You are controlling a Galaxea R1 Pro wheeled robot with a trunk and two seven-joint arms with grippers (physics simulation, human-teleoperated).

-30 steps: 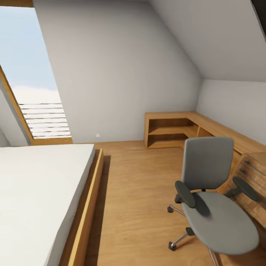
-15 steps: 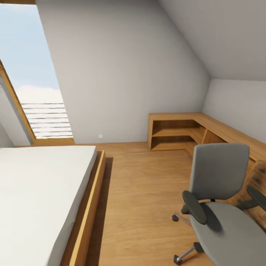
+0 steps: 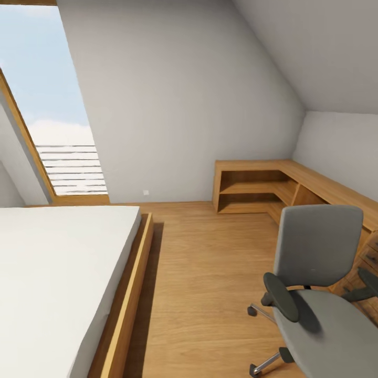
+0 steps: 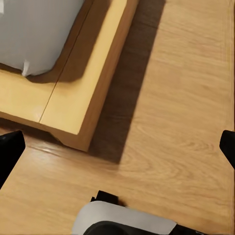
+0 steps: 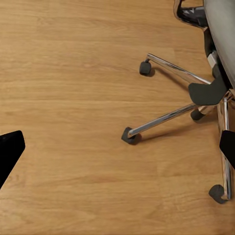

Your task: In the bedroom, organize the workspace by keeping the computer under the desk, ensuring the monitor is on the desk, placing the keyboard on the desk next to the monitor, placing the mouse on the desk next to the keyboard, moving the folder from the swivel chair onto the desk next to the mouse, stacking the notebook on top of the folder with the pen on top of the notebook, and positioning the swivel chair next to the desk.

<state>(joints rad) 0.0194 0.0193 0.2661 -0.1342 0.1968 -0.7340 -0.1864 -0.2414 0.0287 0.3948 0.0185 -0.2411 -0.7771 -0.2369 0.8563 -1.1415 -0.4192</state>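
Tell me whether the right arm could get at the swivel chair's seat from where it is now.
Probably yes: the right gripper hangs open over bare wood floor beside the swivel chair, nothing between them.

fingertips (image 4: 10, 152): matte black, wedge-shaped, blunt | base (image 4: 125, 219): rounded white shell, black trim beneath | right fingertips (image 5: 10, 149): same black wedges

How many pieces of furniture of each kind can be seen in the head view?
Swivel chair: 1
Bed: 1
Wooden shelf unit: 1
Total: 3
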